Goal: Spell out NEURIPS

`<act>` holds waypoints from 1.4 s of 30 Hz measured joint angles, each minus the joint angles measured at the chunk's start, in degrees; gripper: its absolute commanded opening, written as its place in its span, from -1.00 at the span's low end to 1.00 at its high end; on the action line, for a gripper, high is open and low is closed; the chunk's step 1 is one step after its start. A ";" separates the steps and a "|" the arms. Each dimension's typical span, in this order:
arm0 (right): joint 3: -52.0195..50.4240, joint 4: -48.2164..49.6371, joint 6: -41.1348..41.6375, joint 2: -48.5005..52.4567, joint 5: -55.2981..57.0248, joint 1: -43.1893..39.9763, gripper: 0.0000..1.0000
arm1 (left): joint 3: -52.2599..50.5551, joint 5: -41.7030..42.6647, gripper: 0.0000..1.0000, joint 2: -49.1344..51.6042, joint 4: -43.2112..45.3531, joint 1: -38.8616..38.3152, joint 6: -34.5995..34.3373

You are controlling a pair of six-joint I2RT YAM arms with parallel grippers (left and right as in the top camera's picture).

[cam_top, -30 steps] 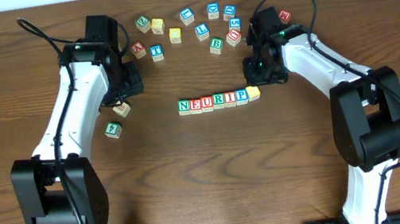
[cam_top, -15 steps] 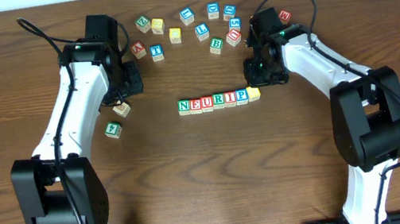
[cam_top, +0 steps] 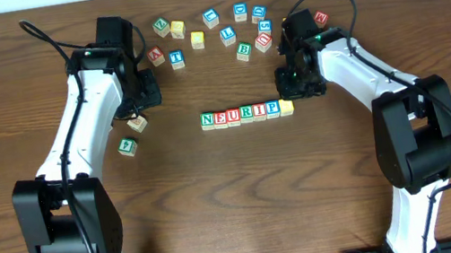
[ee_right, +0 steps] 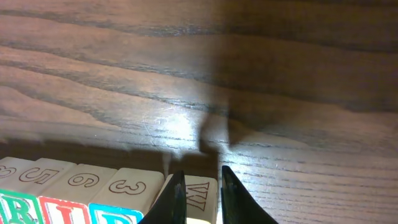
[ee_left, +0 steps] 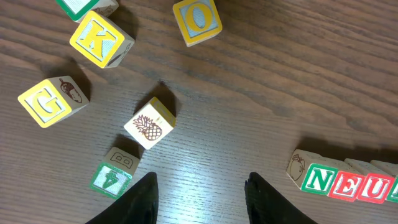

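Note:
A row of cubes reads N [cam_top: 207, 120], E [cam_top: 220, 118], U [cam_top: 233, 116], R [cam_top: 246, 114], I [cam_top: 260, 112], P [cam_top: 272, 109]. The plain yellowish cube [cam_top: 286, 106] sits against the P. My right gripper [cam_top: 291, 93] hangs just behind it. In the right wrist view the right gripper [ee_right: 203, 170] is nearly shut. Its narrow tips lie in front of that cube's W side [ee_right: 200, 193], not around it. My left gripper [ee_left: 199, 199] is open over bare wood, left of the N cube [ee_left: 320, 179].
Several loose letter cubes form an arc at the back [cam_top: 208, 18]. A pineapple cube [ee_left: 149, 122] and a green picture cube [ee_left: 112, 177] lie near the left gripper. The G [ee_left: 53, 99], K [ee_left: 99, 40] and O [ee_left: 197, 20] cubes lie beyond them.
The yellowish cube has turned from askew to square and slid a little into line at the row's right end. Both arms have hardly moved.

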 measured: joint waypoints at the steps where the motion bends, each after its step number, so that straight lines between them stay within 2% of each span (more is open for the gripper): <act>1: 0.00 -0.09 0.00 0.00 0.00 0.00 -0.71 | 0.00 0.00 -0.10 0.00 0.02 0.00 0.00; 14: 0.17 -1.14 0.04 0.00 -0.98 -0.39 -0.79 | 0.00 0.00 -0.10 0.00 0.33 0.00 0.00; 21: 0.90 -3.15 0.15 -1.16 -2.40 -2.84 -0.60 | 0.00 0.00 -0.11 0.00 0.81 0.00 0.00; 27: 1.29 -5.66 0.22 -2.12 -2.67 -4.76 -0.54 | 0.00 0.00 -0.11 0.00 0.98 0.00 0.00; 34: 1.29 -7.43 0.90 -2.12 -2.47 -4.85 -0.64 | 0.00 0.00 -0.11 0.00 0.98 0.00 0.00; 42: 1.22 -7.82 1.53 -2.12 -1.92 -4.85 -0.66 | 0.00 0.00 -0.11 0.00 1.01 0.00 0.00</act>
